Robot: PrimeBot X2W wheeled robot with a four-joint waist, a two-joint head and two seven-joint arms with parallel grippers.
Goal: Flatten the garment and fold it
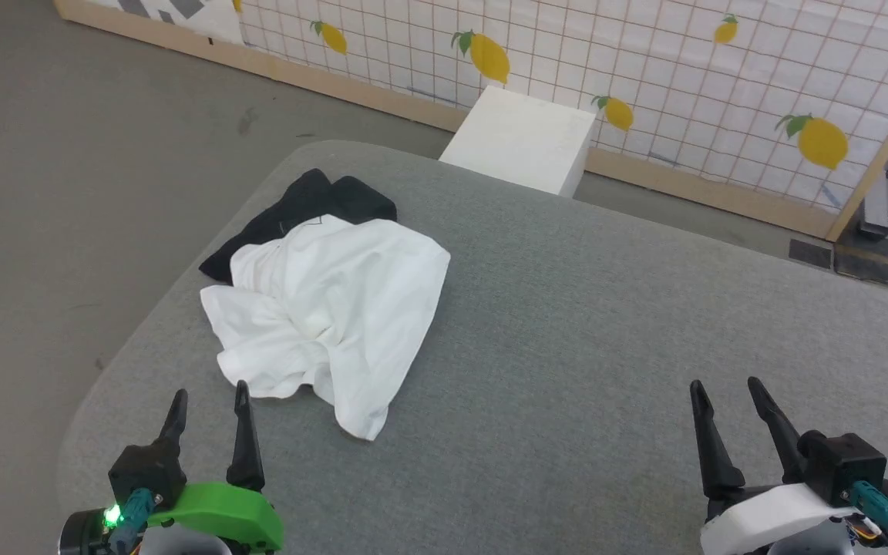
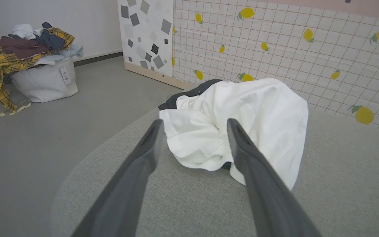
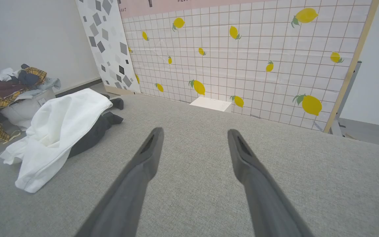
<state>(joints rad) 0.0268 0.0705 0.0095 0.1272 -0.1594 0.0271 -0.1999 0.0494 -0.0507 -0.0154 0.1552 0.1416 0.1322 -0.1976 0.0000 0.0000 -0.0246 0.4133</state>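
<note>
The garment (image 1: pixel 336 301) lies crumpled in a heap on the left part of the grey table (image 1: pixel 606 324), its white body on top and black sleeves bunched at the far side. My left gripper (image 1: pixel 209 397) stands open just short of the heap's near hem, touching nothing. From the left wrist, the garment (image 2: pixel 242 112) lies right ahead of the open left gripper (image 2: pixel 192 122). My right gripper (image 1: pixel 721 384) is open over bare table at the near right, far from the cloth. In the right wrist view the garment (image 3: pixel 61 128) lies to the left of the right gripper (image 3: pixel 194 131).
A white box (image 1: pixel 525 139) stands beyond the table's far edge, before a lemon-patterned grid wall (image 1: pixel 683 69). A white basket (image 2: pixel 44 80) heaped with clothes sits on the floor to the left. Grey floor (image 1: pixel 66 193) borders the table's rounded left edge.
</note>
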